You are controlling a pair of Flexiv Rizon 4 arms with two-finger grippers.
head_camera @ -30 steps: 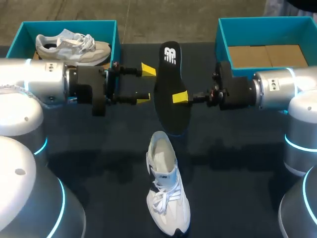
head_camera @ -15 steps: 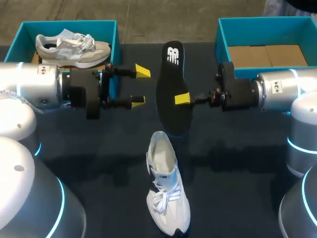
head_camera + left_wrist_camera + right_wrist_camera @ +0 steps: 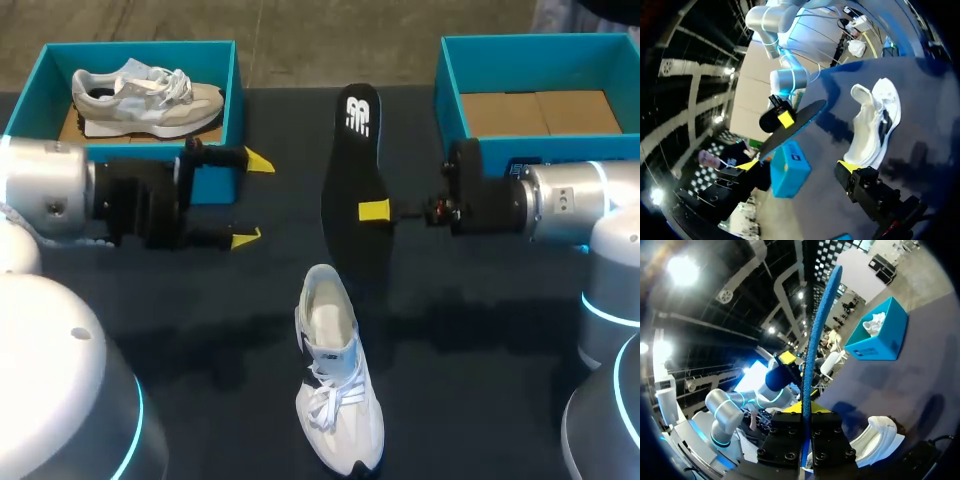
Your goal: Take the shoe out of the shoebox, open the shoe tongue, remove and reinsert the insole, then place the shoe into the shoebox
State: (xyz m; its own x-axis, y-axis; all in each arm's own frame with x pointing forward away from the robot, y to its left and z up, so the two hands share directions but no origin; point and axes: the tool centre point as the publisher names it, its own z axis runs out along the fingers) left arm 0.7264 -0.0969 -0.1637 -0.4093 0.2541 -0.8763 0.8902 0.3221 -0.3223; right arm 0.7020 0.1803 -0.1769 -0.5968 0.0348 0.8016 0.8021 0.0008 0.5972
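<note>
Shoe [image 3: 338, 385] lay on table [image 3: 480, 330], toe toward robot, laces up. Insole [image 3: 352, 170] was out of shoe, held in the air just beyond shoe's heel. Right gripper [image 3: 374, 211] was clamped tight on insole's edge about mid-length, coming in from shoe's right. Left gripper [image 3: 251, 199] was beyond shoe to its left, fingers spread wide with nothing in them, apart from insole. Left box [image 3: 222, 62], further beyond shoe to its left, held second shoe [image 3: 145, 95]; right box [image 3: 448, 75] beyond shoe to its right
</note>
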